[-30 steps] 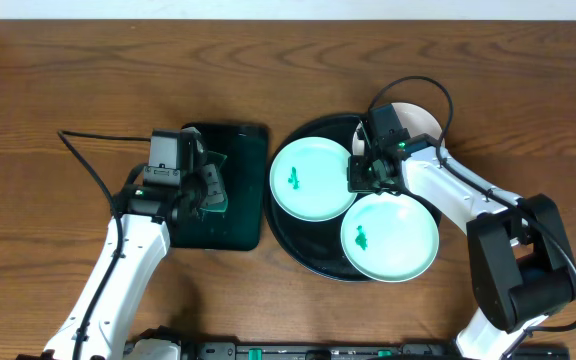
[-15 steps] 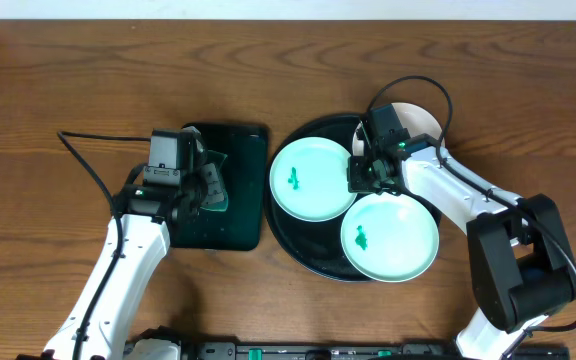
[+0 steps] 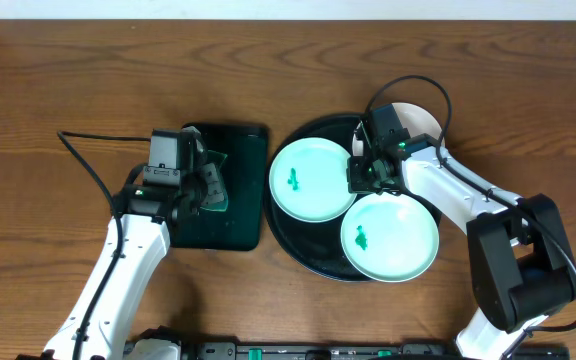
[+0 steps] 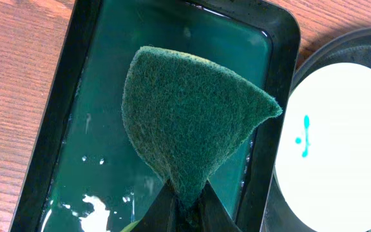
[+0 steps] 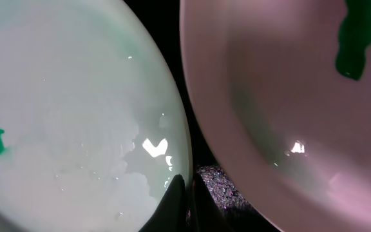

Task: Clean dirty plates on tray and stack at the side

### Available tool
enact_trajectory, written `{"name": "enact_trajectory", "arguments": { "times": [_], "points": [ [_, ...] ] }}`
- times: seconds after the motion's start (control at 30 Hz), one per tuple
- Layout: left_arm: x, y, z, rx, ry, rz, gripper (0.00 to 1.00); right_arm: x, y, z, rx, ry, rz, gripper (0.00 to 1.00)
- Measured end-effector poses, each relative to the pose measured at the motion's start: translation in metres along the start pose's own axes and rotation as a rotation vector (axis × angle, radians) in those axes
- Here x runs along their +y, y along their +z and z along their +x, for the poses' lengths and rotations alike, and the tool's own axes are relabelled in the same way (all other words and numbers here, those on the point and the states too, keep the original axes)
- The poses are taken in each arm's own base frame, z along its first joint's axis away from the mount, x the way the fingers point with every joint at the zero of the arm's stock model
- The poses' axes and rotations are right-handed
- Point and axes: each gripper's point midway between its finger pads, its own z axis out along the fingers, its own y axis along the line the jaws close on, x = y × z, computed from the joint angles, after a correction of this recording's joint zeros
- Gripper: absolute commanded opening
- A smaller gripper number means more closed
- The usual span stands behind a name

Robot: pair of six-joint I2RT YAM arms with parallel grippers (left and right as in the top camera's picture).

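The black round tray (image 3: 308,245) holds two mint plates, each with a teal smear. One is at the left (image 3: 313,180) and one at the front right (image 3: 390,237). A white plate (image 3: 423,120) lies at the tray's back right, partly hidden by my right arm. My right gripper (image 3: 359,174) is shut at the right rim of the left mint plate (image 5: 76,116), its fingers (image 5: 176,200) not pinching the edge (image 5: 187,187). The other plate (image 5: 288,96) lies just to the right. My left gripper (image 4: 187,196) is shut on a green sponge (image 4: 185,109) and holds it over the dark green tray.
The rectangular dark green tray (image 3: 238,215) lies left of the black tray and is wet, with some foam inside (image 4: 95,209). Bare wooden table (image 3: 68,80) lies around both trays. A black cable (image 3: 83,150) runs from the left arm.
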Motion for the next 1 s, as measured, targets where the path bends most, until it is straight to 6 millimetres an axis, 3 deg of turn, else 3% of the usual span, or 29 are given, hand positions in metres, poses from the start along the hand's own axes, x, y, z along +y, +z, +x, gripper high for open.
{"name": "enact_trajectory", "arguments": {
  "times": [0.43,1.0],
  "points": [
    [0.000,0.000,-0.001,-0.004,0.000,0.001,0.07,0.002,0.000,0.001,0.004,-0.019,-0.011,0.01],
    [0.014,0.008,0.001,0.003,-0.015,-0.089,0.07,0.002,0.000,0.000,0.001,-0.022,-0.012,0.01]
  ]
}}
